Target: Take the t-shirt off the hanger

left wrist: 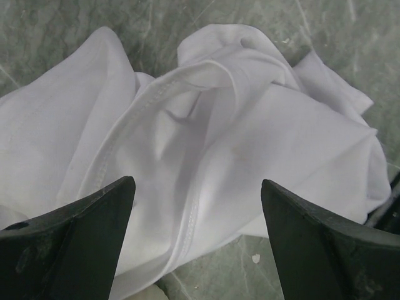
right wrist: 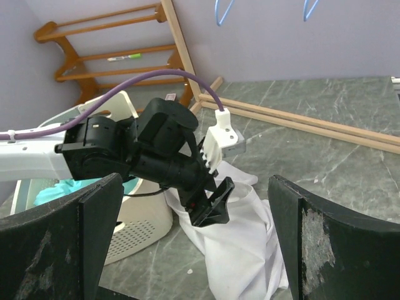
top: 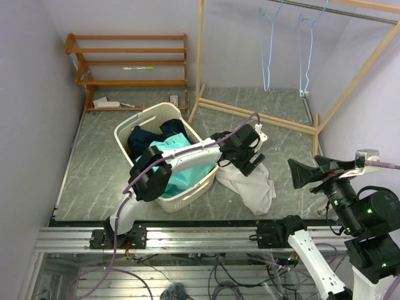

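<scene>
The white t-shirt (top: 250,187) lies crumpled on the table just beside the laundry basket (top: 147,125), directly under the released left gripper (top: 245,161), apparently off any hanger, while the right gripper (top: 309,172), spread wide, waits at its three o'clock.

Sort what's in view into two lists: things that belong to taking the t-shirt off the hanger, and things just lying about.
Part of the job:
- white t-shirt, crumpled on the floor
- blue hangers on the rail, both bare
- left gripper, open above the shirt
- right gripper, open, off to the side

Just lying about:
- laundry basket with clothes
- wooden shelf rack
</scene>
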Tool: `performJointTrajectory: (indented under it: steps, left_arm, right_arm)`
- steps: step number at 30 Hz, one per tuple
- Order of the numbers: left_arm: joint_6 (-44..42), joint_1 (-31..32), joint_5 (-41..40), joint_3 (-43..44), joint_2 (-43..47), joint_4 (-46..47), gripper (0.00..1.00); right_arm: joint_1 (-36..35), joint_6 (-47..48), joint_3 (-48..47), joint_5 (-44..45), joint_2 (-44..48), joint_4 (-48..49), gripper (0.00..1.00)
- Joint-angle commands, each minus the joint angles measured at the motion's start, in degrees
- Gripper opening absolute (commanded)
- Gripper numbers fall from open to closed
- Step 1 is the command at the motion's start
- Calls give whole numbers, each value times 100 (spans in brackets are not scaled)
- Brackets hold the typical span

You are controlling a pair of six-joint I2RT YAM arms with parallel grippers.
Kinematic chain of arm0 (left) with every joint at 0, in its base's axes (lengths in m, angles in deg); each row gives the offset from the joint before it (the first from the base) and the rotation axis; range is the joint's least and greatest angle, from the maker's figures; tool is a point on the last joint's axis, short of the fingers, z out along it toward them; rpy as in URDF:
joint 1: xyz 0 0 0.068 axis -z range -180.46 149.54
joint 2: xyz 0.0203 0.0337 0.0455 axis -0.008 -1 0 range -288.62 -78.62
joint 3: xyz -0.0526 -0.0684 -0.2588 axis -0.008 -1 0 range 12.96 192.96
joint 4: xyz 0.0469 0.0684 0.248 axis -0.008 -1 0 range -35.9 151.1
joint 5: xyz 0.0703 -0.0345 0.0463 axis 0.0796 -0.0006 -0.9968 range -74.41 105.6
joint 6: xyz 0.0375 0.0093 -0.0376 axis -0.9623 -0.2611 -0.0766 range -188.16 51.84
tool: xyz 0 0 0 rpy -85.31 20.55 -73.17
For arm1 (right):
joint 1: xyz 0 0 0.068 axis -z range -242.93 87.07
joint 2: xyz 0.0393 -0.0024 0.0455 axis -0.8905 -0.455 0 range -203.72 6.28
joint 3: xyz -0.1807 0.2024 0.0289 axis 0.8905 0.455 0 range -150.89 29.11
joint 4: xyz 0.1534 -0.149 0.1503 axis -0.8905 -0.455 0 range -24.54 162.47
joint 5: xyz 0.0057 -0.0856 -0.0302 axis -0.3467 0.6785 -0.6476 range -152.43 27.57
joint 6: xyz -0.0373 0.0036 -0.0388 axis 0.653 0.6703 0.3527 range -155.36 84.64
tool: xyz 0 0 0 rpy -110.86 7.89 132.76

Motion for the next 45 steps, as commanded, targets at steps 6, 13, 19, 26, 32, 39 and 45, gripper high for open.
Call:
performJointTrajectory:
  steps: [6, 13, 19, 26, 32, 39, 45]
  left_arm:
    - [145, 250, -925, 625, -558, -515, 95]
    - [335, 250, -1090, 605, -913, -474, 98]
    - [404, 261, -1380, 671, -1218, -625, 96]
    - [293, 260, -842, 395, -1181, -476, 54]
    - [206, 259, -732, 470, -776, -634, 8]
    - [73, 259, -1173, 716, 227, -850, 7]
    - [-151, 250, -1945, 1198, 1003, -1230, 7]
  right_arm:
    - [19, 146, 25, 59, 182, -42, 100]
    - [22, 149, 11, 45, 283, 44, 100]
    - [15, 159, 88, -3, 262, 65, 100]
    - [19, 175, 150, 55, 288, 68, 100]
    - [17, 144, 187, 120, 309, 112, 100]
    - [18, 123, 219, 268, 371, 139, 100]
    - [21, 111, 227, 319, 405, 140, 100]
